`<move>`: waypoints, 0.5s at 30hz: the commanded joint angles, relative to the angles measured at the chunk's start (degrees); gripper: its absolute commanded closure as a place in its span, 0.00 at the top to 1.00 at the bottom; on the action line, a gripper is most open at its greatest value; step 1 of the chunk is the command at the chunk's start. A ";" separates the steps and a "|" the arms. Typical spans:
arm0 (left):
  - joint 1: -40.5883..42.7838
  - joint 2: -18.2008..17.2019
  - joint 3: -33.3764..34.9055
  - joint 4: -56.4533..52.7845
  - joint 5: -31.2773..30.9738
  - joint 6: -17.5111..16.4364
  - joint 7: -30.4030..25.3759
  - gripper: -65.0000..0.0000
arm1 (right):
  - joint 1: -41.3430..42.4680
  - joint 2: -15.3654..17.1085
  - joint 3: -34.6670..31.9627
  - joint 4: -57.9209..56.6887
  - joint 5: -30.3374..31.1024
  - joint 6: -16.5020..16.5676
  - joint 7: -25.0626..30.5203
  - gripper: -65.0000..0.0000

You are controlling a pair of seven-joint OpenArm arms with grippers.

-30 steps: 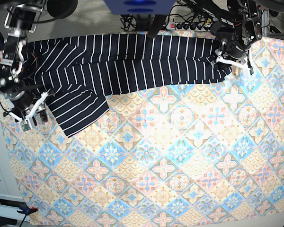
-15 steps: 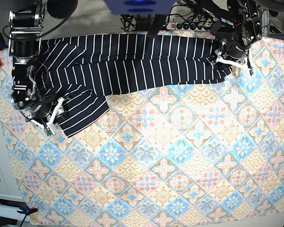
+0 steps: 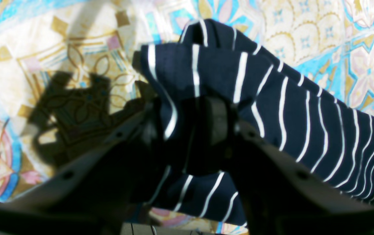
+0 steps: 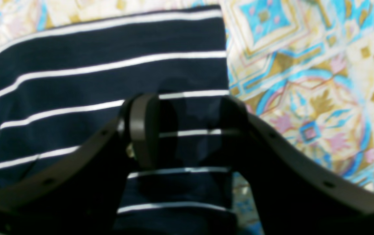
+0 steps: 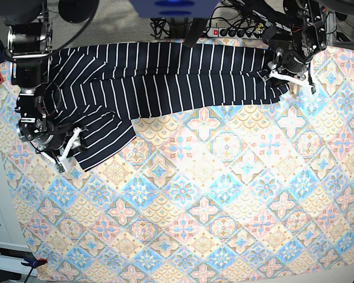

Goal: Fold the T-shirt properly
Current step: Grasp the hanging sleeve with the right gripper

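Patterned tablecloth [image 5: 224, 194] is covering the whole work surface, with cables and a power strip [image 5: 233, 30] lying beyond its far edge. Left gripper [image 3: 191, 130]: its pads [image 3: 218, 117] are clamping a bunched corner of the T-shirt [image 5: 165, 73], the cloth passing between the jaws and rising slightly off the tablecloth; in the base view this gripper [image 5: 289, 73] is sitting at the shirt's right end, near the far right corner of the tablecloth. Right gripper [image 4: 187, 130]: its jaws are standing apart over the striped cloth, one pad [image 4: 142, 130] showing pale, nothing pinched between them; it is hovering over, or perhaps resting on, a sleeve edge just beside bare tablecloth, and whether it is touching the cloth cannot be told. In the base view it [image 5: 69, 152] is poised at the lower left sleeve flap. T-shirt: lying as a long band along the far side of the table, stretching from left arm to right arm, one sleeve angling out toward the near side at the left. Progress, as a judgement: early; the shirt is looking folded lengthwise once at most, the sleeve is untucked, and the crosswise folds are remaining to be done.
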 commanded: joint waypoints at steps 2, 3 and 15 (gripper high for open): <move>0.06 -0.41 -0.21 1.14 -0.53 -0.31 -0.44 0.32 | 1.50 1.38 0.51 0.40 0.79 -0.02 1.92 0.44; 0.06 -0.41 -0.21 1.14 -0.53 -0.31 -0.44 0.32 | 1.59 1.38 0.51 -0.13 0.79 -0.02 2.01 0.44; 0.06 -0.23 -0.21 1.14 -0.61 -0.31 -0.44 0.32 | 4.05 1.11 -0.81 -11.29 0.79 0.07 5.26 0.44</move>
